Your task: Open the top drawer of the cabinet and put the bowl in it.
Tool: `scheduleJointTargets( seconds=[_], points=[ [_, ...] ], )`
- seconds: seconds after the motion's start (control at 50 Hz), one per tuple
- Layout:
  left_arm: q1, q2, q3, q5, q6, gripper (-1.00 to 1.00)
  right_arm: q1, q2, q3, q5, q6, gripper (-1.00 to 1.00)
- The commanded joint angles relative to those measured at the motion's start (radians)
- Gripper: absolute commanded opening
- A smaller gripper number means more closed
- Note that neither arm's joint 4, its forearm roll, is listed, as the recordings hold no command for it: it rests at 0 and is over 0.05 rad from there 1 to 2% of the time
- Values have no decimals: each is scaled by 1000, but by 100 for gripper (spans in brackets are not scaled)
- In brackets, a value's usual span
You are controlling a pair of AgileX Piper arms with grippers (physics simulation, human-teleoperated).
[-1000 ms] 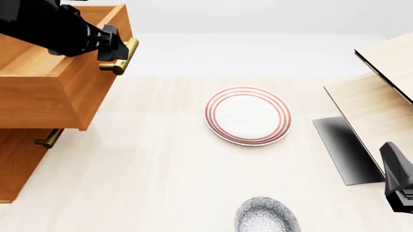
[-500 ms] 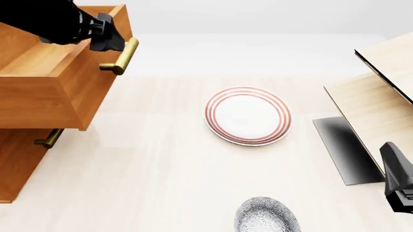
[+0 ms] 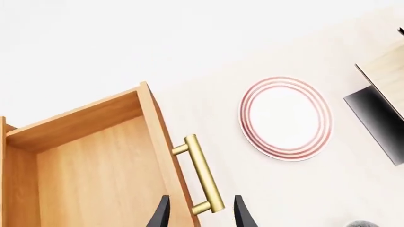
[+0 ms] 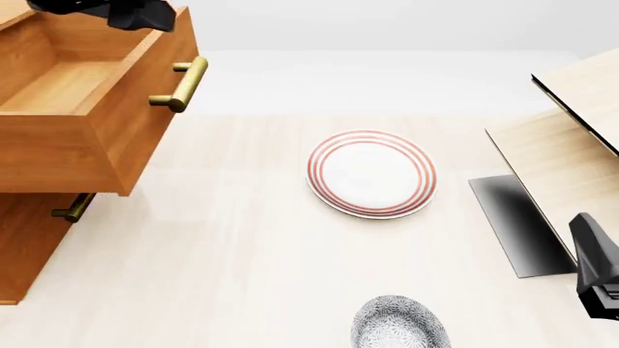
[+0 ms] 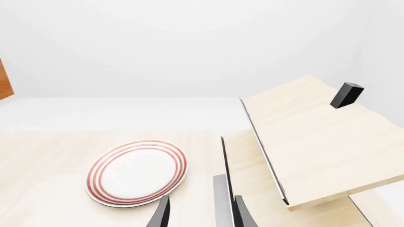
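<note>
One plate [image 4: 372,173], one bowl [image 4: 401,323] at the front view's bottom edge, two brass handles visible. Top drawer [image 4: 72,109] pulled out of the cabinet [image 4: 25,246], upper left. My left gripper [image 3: 200,215] parted, empty, above the handle [image 3: 202,173]; right gripper [image 5: 200,215] parted, empty. The right wrist best shows the pale structure's [image 5: 309,142] top. Bare table [image 4: 242,254] between cabinet and bowl.

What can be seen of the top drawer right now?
The top drawer is an orange-brown wooden box, pulled well out of the cabinet and open at the top. Its inside shows bare wood with nothing in it. A brass bar handle on two posts sits on its front. The left gripper hangs above the handle, open, touching nothing. The bowl lies on the table, apart from it.
</note>
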Motion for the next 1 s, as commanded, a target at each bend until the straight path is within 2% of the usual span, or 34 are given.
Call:
scheduleJointTargets(
  seconds=[0.02, 0.1, 0.14, 0.18, 0.3, 0.34, 0.36, 0.4, 0.42, 0.62, 0.7, 0.74, 0.78, 1.0],
  points=[
    [-19, -25, -48, 36, 23, 100, 0, -1, 1, 0, 0, 100],
    [-61, -34, -68, 28, 2, 100, 0, -1, 1, 0, 0, 100],
    [-41, -46, -52, 34, 36, 100, 0, -1, 1, 0, 0, 100],
    [-52, -52, -53, 30, 18, 100, 0, -1, 1, 0, 0, 100],
    [-63, -84, -27, 25, 55, 100, 0, -1, 1, 0, 0, 100],
    [-91, -85, -30, 22, 38, 100, 0, -1, 1, 0, 0, 100],
    [-86, -94, -14, 22, 64, 100, 0, -1, 1, 0, 0, 100],
    [-101, -104, -19, 14, 60, 100, 0, -1, 1, 0, 0, 100],
    [-108, -111, -1, 8, 100, 100, 0, -1, 1, 0, 0, 100],
    [-149, -142, 63, -29, 120, 100, 0, -1, 1, 0, 0, 100],
    [-162, -149, 82, -40, 123, 100, 0, -1, 1, 0, 0, 100],
    [-190, -142, 79, -46, 98, 100, 0, -1, 1, 0, 0, 100],
    [-187, -153, 99, -54, 111, 100, 0, -1, 1, 0, 0, 100],
    [-240, -159, 172, -90, 81, 100, 0, -1, 1, 0, 0, 100]
  ],
)
